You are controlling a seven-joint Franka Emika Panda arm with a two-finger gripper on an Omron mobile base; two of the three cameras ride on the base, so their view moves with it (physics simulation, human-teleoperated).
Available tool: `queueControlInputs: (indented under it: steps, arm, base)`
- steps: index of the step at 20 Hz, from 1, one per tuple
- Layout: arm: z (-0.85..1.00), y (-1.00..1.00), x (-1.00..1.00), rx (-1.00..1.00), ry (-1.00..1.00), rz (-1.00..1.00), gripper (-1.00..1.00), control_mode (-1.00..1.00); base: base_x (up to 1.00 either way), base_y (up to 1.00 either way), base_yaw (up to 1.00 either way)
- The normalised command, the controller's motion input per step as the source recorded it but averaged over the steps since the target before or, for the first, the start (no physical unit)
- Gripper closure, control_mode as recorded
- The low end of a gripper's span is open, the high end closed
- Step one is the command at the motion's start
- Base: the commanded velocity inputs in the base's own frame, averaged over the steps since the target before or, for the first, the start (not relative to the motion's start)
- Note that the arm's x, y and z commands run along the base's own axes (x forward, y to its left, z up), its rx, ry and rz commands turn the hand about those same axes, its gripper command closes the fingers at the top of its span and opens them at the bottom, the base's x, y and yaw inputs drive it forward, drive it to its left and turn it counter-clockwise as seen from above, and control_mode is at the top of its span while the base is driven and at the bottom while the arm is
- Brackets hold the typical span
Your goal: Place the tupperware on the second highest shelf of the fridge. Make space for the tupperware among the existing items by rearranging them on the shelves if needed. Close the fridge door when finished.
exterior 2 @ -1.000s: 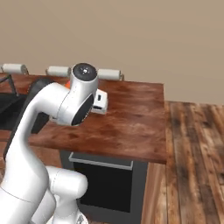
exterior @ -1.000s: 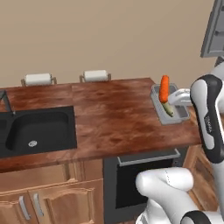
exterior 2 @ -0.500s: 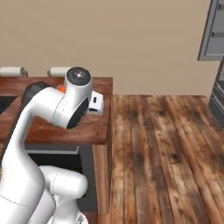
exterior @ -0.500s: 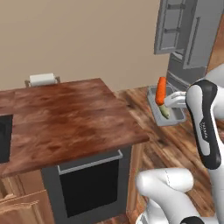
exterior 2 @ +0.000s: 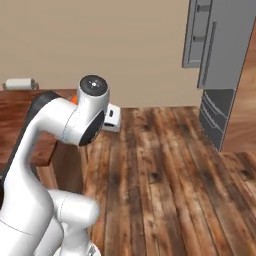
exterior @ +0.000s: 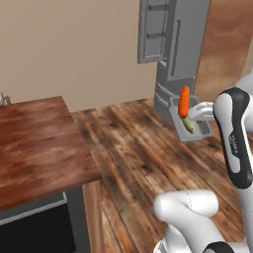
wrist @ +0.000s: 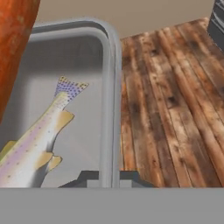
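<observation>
My fingers point(wrist: 109, 177) pinch the tupperware point(exterior: 193, 129) rim. Its carrot point(exterior: 184, 101) stands upright; the tupperware's long axis points toward the fridge point(exterior: 173, 49).

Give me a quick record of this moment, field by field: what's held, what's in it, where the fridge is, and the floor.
pincer: shut on the tupperware rim, fingers astride its wall
tupperware contents: orange carrot standing up, a fish lying flat
tupperware position: carried in the air above the wooden floor
fridge: ahead, one upper door swung open
counter: off to the left
</observation>
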Motion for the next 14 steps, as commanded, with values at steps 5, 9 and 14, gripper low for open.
queueControlInputs:
  steps: [5, 9, 14]
  arm:
    - [0.0, 0.0, 0.0, 0.0, 0.0, 0.0, 1.0, 1.0]
    - [0.0, 0.0, 0.0, 0.0, 0.0, 0.0, 1.0, 1.0]
    - [0.0, 0.0, 0.0, 0.0, 0.0, 0.0, 1.0, 1.0]
  base:
    - [0.86, -0.8, 0.02]
    - [1.0, -0.39, 0.08]
    - [1.0, -0.15, 0.05]
